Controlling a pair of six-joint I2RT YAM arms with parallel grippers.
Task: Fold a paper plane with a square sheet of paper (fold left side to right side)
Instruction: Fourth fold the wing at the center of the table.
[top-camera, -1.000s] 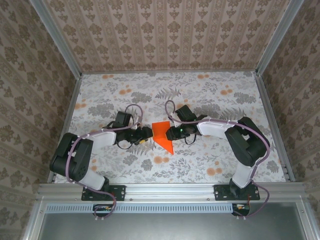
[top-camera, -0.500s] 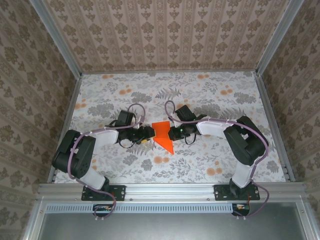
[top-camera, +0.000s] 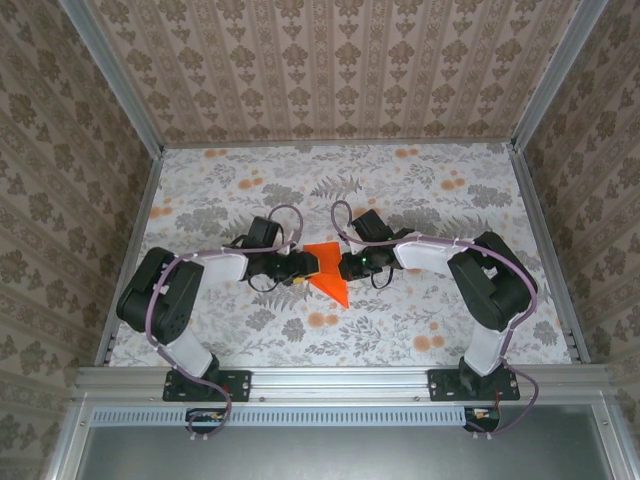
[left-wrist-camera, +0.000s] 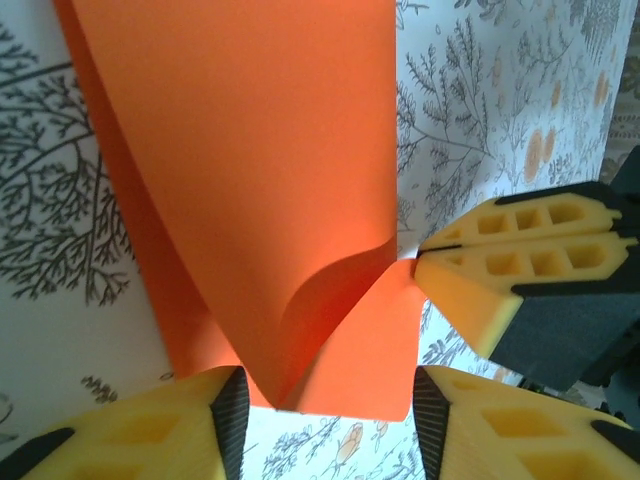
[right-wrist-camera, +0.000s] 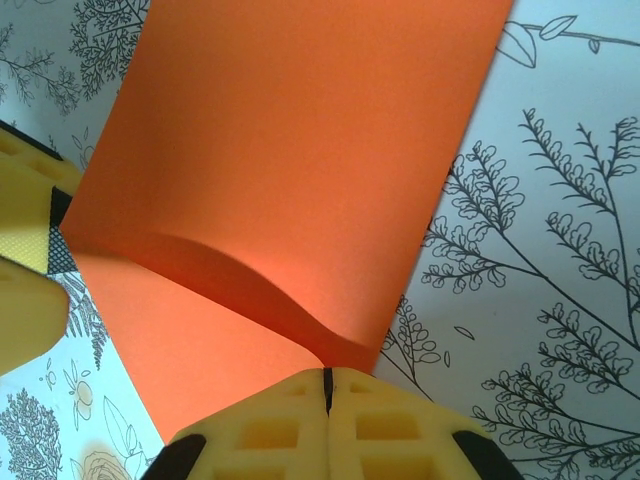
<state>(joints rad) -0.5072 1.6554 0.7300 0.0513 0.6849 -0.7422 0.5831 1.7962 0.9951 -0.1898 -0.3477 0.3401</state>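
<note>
The square sheet of paper is bright orange and creased to a narrower pointed shape, its tip toward the near right. It lies mid-table between both grippers. My right gripper is shut on the sheet's right edge; in the right wrist view the fingers of that gripper press together on the paper, whose top layer bows upward. My left gripper stands open at the left edge, the sheet's lifted fold lying between its jaws. The right gripper's fingertips pinch the corner there.
The table has a floral print with pale-orange flowers. Patterned walls and aluminium posts enclose it at the back and both sides, and a metal rail runs along the near edge by the arm bases.
The right gripper has shut on the sheet's edge. The left gripper has moved right until its jaws straddle the sheet's left edge, and they have narrowed somewhat.
</note>
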